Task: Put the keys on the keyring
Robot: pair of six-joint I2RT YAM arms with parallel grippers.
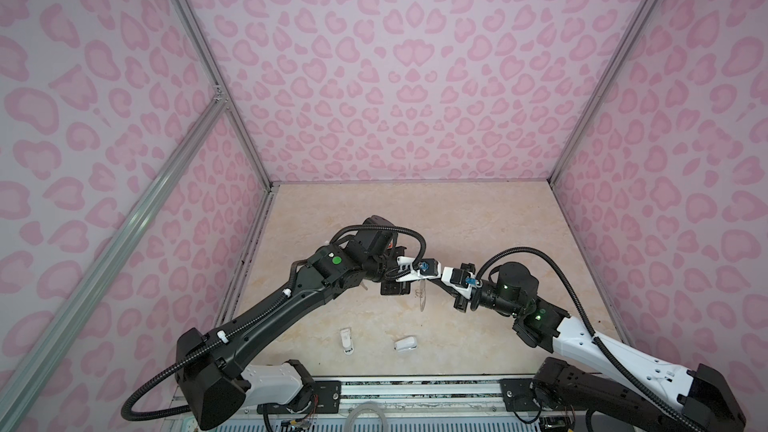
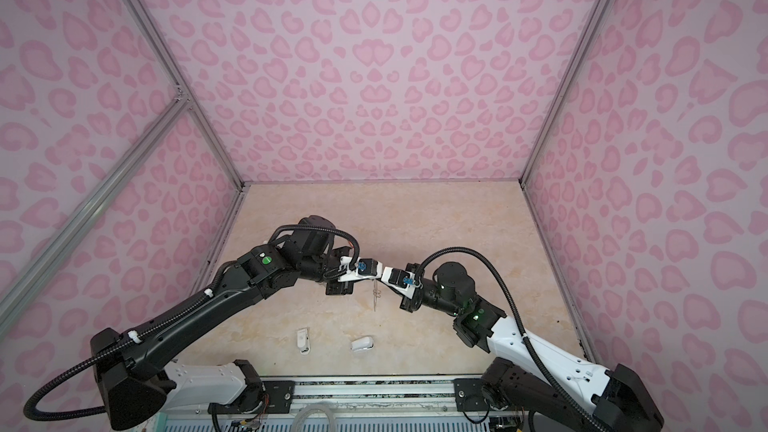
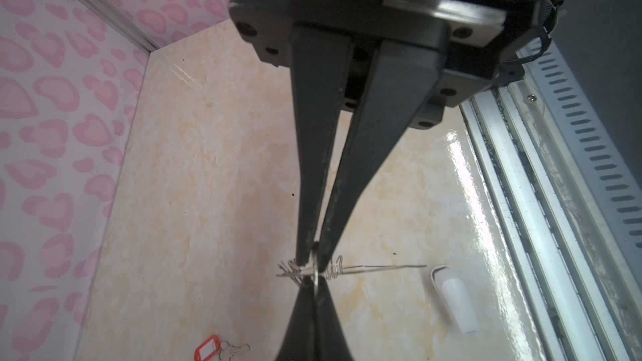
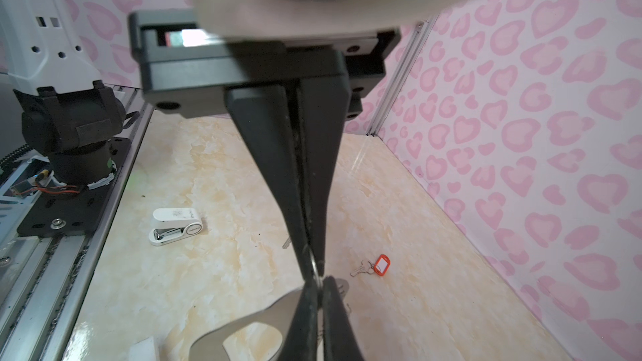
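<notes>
The keyring (image 4: 243, 328), a flat grey plate with an oval cutout, hangs in the air over the middle of the table. It shows edge-on in both top views (image 1: 422, 299) (image 2: 376, 296). My left gripper (image 3: 313, 262) is shut on its straight edge among the small wire clips (image 3: 336, 266). My right gripper (image 4: 313, 270) meets it tip to tip and is shut on a small round metal ring (image 4: 314, 262) at that edge. One of the keys, with an orange-red tag (image 4: 382, 265) (image 3: 207, 349), lies on the table. A silver key tip (image 4: 286, 243) peeks out behind the right fingers; a blue tag is hidden.
Two white plastic objects (image 1: 347, 340) (image 1: 405, 344) lie near the table's front edge, also in the wrist views (image 3: 455, 300) (image 4: 175, 225). Pink patterned walls close in three sides. A metal rail (image 1: 415, 388) with the arm bases runs along the front.
</notes>
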